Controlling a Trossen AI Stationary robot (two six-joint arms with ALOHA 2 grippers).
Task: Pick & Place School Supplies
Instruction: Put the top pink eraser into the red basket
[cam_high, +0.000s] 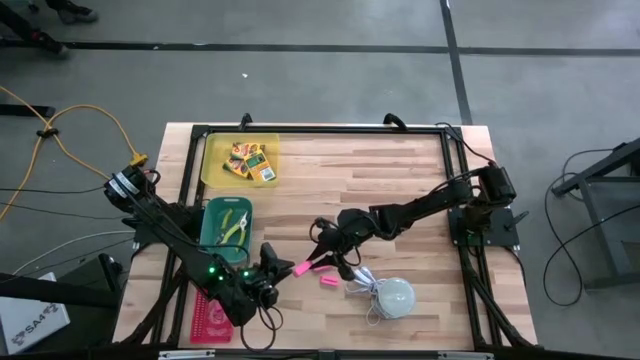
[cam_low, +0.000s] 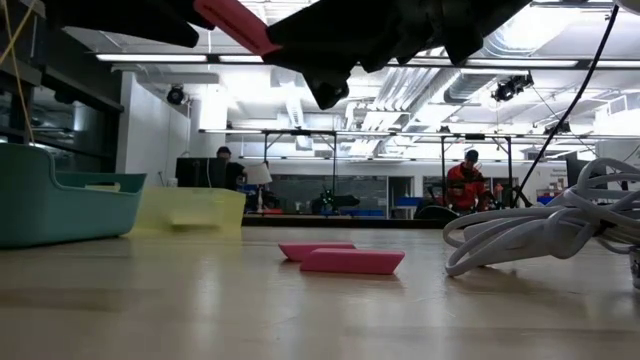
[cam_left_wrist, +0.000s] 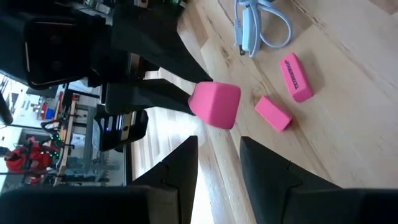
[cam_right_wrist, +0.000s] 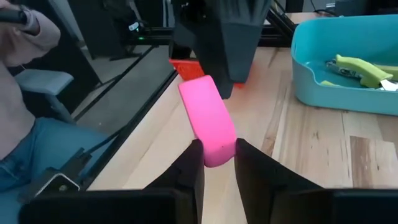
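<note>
Right hand (cam_right_wrist: 214, 163) grips a pink eraser (cam_right_wrist: 207, 119); left hand (cam_left_wrist: 217, 163), seemingly parted, faces its other end.

Pink eraser (cam_right_wrist: 208, 124), teal bin (cam_right_wrist: 348, 87)

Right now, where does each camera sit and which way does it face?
High: above the table, straight down; left arm and right arm show.
Low: tabletop height, level across the loose erasers; arms overhead.
Left wrist: on left arm, past the open left gripper toward the held eraser.
Right wrist: on right arm, past the right gripper clamping it, toward the teal bin.
Shared: both wrists see the held eraser.
</note>
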